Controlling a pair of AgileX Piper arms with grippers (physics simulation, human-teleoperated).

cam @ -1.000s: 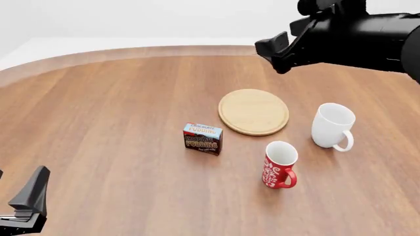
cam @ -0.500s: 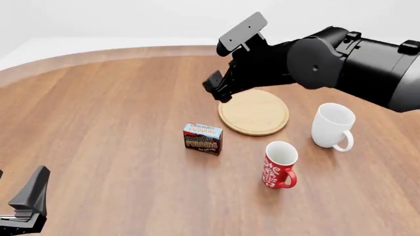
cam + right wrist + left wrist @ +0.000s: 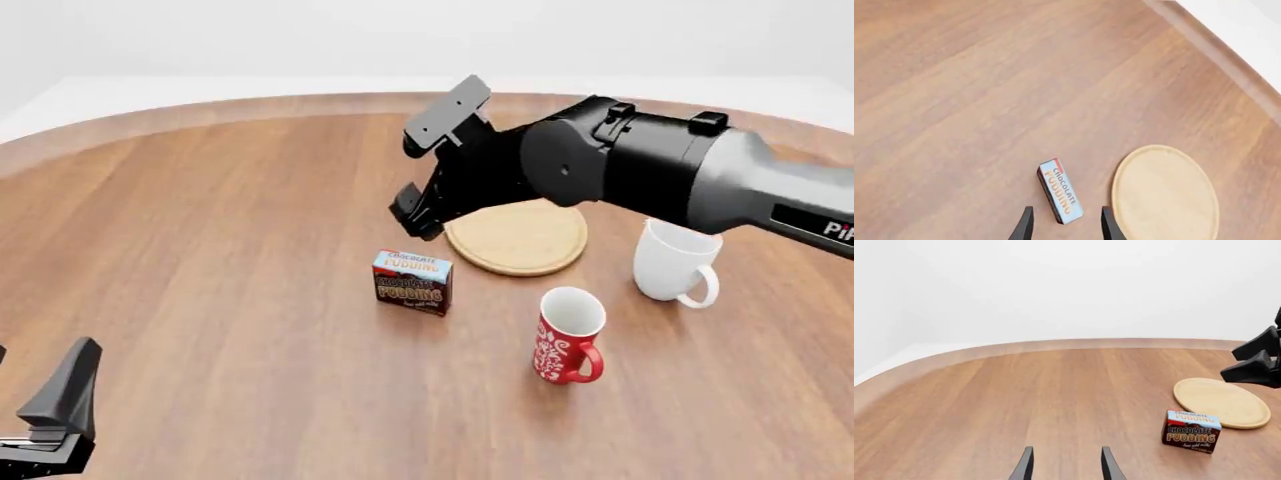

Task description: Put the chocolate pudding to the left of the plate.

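The chocolate pudding [image 3: 412,283] is a small brown carton with a blue and red top, standing upright on the table just left of and nearer than the plate [image 3: 523,240], a flat round tan disc. My right gripper [image 3: 415,212] hovers above the table beyond the pudding, at the plate's left edge. It is open and empty, and its wrist view looks down on the pudding [image 3: 1059,198] and plate [image 3: 1166,195]. My left gripper [image 3: 51,425] sits open at the near left corner, far from both. In its wrist view the pudding [image 3: 1191,431] and plate [image 3: 1221,402] lie off to one side.
A white mug [image 3: 675,256] stands right of the plate and a red patterned mug [image 3: 570,335] stands nearer, right of the pudding. The right arm's black body [image 3: 641,170] hangs over the plate's far side. Bare wooden table [image 3: 214,230] stretches left of the pudding.
The right arm has swung from the back right down and leftward, across the plate, so its gripper now hangs beyond the pudding. The left arm and all objects stayed still.
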